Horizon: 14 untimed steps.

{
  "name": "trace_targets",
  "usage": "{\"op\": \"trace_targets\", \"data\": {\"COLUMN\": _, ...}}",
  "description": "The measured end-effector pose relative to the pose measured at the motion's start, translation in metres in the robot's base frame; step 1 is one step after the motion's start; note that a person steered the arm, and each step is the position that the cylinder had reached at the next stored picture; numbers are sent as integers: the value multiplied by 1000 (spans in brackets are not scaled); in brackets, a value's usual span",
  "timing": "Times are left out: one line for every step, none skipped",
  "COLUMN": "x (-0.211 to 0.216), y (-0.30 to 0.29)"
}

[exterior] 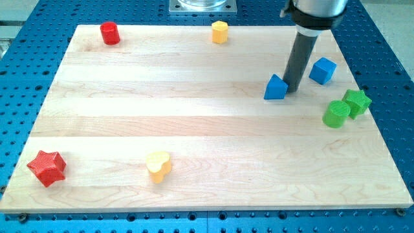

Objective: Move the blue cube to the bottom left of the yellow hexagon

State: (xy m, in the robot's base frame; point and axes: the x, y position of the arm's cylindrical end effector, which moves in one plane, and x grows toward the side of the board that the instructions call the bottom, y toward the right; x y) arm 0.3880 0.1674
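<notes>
Pale wooden counter [194, 129] before you carries the blue cube [323, 70] just right of my tip [292, 88]. Your yellow hexagon [220, 32] sits well left of that tip, near the top edge. No claw shows, so its state cannot be told.

Board [194, 110] was pale wood with light grain bands; surround [39, 13] was blue, dotted with dark holes. Cylinder [110, 33] and star [46, 168] were red. Hexagon [220, 31] was yellow, heart [158, 166] paler yellow. Cube [323, 70] and triangular block [275, 88] were blue. Green cylinder [336, 114] and green star [357, 102] matched in shade. Rod [301, 55] was dark grey, my tip [292, 88] same
</notes>
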Motion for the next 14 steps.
{"op": "trace_targets", "data": {"x": 33, "y": 29}}
{"op": "trace_targets", "data": {"x": 15, "y": 69}}
{"op": "trace_targets", "data": {"x": 8, "y": 35}}
{"op": "trace_targets", "data": {"x": 6, "y": 64}}
{"op": "trace_targets", "data": {"x": -7, "y": 89}}
{"op": "trace_targets", "data": {"x": -31, "y": 46}}
{"op": "trace_targets", "data": {"x": -37, "y": -20}}
{"op": "trace_targets", "data": {"x": 0, "y": 10}}
{"op": "trace_targets", "data": {"x": -36, "y": 49}}
{"op": "trace_targets", "data": {"x": -64, "y": -21}}
{"op": "trace_targets", "data": {"x": -82, "y": -47}}
{"op": "trace_targets", "data": {"x": -77, "y": -10}}
{"op": "trace_targets", "data": {"x": -53, "y": 18}}
{"op": "trace_targets", "data": {"x": -66, "y": 20}}
